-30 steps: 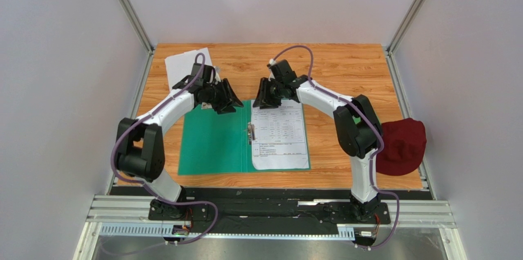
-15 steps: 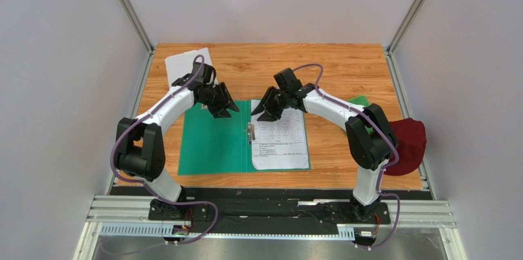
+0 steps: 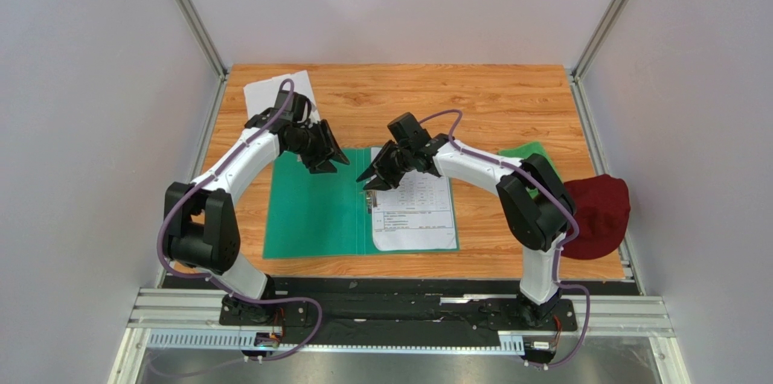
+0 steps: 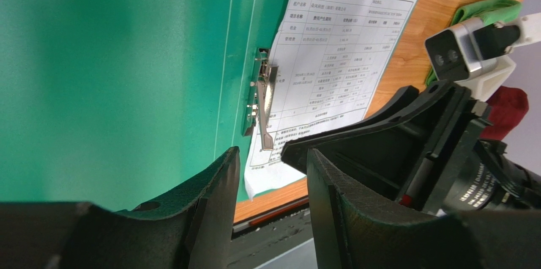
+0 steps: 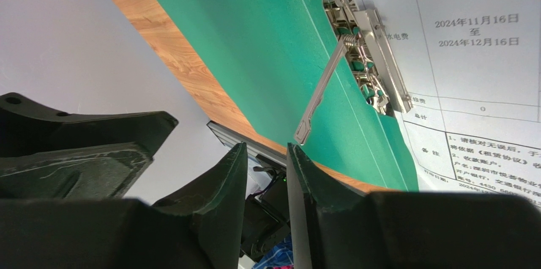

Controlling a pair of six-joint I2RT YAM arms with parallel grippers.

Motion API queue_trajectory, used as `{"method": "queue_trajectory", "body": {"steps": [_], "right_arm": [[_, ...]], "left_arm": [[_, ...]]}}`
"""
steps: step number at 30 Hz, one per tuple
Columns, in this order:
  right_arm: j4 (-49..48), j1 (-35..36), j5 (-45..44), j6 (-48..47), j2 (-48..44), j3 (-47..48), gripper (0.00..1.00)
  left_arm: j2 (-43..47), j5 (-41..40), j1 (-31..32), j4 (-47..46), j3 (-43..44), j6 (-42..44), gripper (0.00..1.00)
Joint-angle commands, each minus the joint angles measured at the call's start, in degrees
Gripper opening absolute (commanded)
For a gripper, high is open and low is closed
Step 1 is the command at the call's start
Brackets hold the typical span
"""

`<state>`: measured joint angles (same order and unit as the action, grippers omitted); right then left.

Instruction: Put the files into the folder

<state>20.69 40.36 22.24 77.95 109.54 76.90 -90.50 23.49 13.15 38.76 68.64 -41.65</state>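
The teal-green folder [image 3: 313, 207] lies open on the table. A printed sheet of the files [image 3: 414, 207] lies on its right half beside the metal clip [image 3: 369, 196]. A second white sheet [image 3: 272, 94] lies at the back left. My left gripper [image 3: 328, 159] hovers open and empty over the folder's far left part [image 4: 127, 59]. My right gripper [image 3: 370, 177] hovers slightly open and empty just above the clip. In the right wrist view the clip's lever [image 5: 324, 88] stands raised next to the sheet [image 5: 470, 47], ahead of the right gripper [image 5: 265, 148].
A small green cloth [image 3: 526, 153] and a dark red cap [image 3: 594, 212] lie at the table's right edge. The two grippers are close together over the folder's far edge; the right gripper's body [image 4: 406, 148] fills the left wrist view's right side.
My right gripper has moved left and nearer, from above the sheet's top to over the clip. My left gripper has drawn slightly back and left.
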Motion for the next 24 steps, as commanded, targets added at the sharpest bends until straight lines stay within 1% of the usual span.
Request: {"method": "queue_trajectory", "body": {"steps": [1,4,13,24], "right_arm": [[0.0,0.9,-3.0,1.9,-0.6,0.0,0.31],[1.7,1.0,-5.2,0.6,-1.8,-0.5,0.31],[0.6,1.7,-5.4,1.1,-2.4,-3.0,0.35],[-2.4,2.5,-3.5,3.9,-1.1,-3.3,0.29]], "left_arm": [[2.5,1.2,-0.4,-0.4,1.5,1.6,0.52],[2.4,1.5,-0.5,-0.5,1.5,1.7,0.52],[2.1,2.4,-0.5,-1.2,1.5,1.5,0.52],[1.7,2.8,-0.5,-1.6,1.8,1.4,0.52]]}}
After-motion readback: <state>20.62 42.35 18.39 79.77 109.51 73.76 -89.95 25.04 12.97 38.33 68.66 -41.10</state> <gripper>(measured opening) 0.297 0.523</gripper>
